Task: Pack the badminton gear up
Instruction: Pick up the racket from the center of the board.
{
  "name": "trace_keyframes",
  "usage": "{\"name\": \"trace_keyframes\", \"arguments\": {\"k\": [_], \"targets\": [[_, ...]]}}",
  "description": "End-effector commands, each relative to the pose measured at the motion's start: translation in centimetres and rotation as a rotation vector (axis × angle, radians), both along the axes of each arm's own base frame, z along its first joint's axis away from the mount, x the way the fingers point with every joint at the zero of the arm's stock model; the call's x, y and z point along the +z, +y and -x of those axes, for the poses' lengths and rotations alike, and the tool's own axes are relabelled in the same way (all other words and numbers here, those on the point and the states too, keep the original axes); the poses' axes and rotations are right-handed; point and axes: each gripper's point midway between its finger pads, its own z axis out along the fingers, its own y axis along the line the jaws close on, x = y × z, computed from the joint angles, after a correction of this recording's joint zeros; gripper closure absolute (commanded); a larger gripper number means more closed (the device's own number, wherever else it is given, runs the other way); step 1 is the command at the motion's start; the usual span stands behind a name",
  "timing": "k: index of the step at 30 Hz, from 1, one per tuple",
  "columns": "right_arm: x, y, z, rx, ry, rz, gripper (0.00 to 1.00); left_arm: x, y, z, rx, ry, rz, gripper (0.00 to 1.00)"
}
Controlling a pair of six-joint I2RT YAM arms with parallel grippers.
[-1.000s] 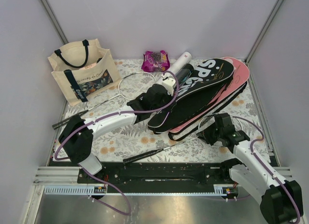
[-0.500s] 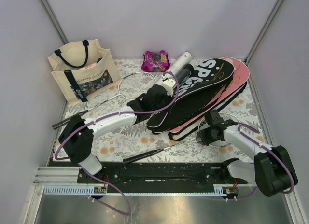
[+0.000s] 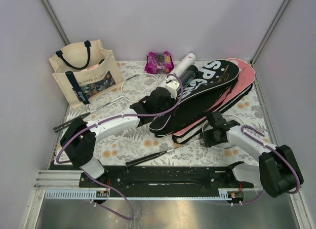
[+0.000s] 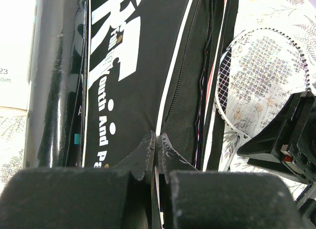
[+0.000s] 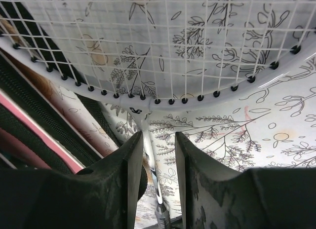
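Note:
My left gripper (image 3: 164,96) is shut on the white-piped edge of the black "SPORT" cover (image 3: 200,93); the left wrist view shows the jaws (image 4: 157,140) pinched together on that edge (image 4: 123,76). A pink cover (image 3: 240,86) lies under it. My right gripper (image 3: 211,135) is open and low over the throat of a white racket (image 3: 224,126). In the right wrist view its fingers (image 5: 159,140) straddle the thin shaft (image 5: 148,157) just below the strung head (image 5: 163,41), without closing on it. A white tube (image 3: 183,64) and a black tube (image 3: 186,77) lie beside the covers.
A second racket (image 3: 139,87) lies at the left, its grip (image 3: 66,125) toward the table's left edge. A cream tote (image 3: 84,73) stands at the back left. A purple-pink snack packet (image 3: 159,62) lies at the back. The right racket's dark grip (image 3: 143,160) points to the left.
My right arm has folded lower and its gripper has moved down over the racket's throat. The left gripper stays shut on the black cover's edge.

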Motion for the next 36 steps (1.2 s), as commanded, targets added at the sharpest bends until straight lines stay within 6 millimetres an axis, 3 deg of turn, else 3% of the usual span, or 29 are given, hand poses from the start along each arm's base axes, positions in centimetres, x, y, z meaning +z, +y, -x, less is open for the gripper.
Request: {"name": "trace_keyframes", "arguments": {"k": [1, 8, 15, 25, 36], "targets": [[0.0, 0.4, -0.7, -0.051, 0.018, 0.014, 0.59, 2.9, -0.2, -1.3, 0.031, -0.079, 0.07, 1.0], [-1.4, 0.7, -1.1, -0.071, 0.049, 0.043, 0.59, 2.8, -0.1, -1.3, 0.032, -0.08, 0.067, 1.0], [-2.4, -0.4, -0.3, -0.086, 0.115, 0.121, 0.59, 2.7, -0.1, -1.4, 0.036, -0.075, 0.071, 1.0], [3.2, -0.7, -1.7, -0.154, -0.026, 0.115, 0.59, 3.4, 0.9, -2.5, 0.084, -0.077, 0.078, 1.0], [2.2, 1.2, -2.7, -0.172, -0.021, 0.08, 0.55, 3.4, 1.3, -2.7, 0.087, -0.061, 0.08, 1.0]]}}
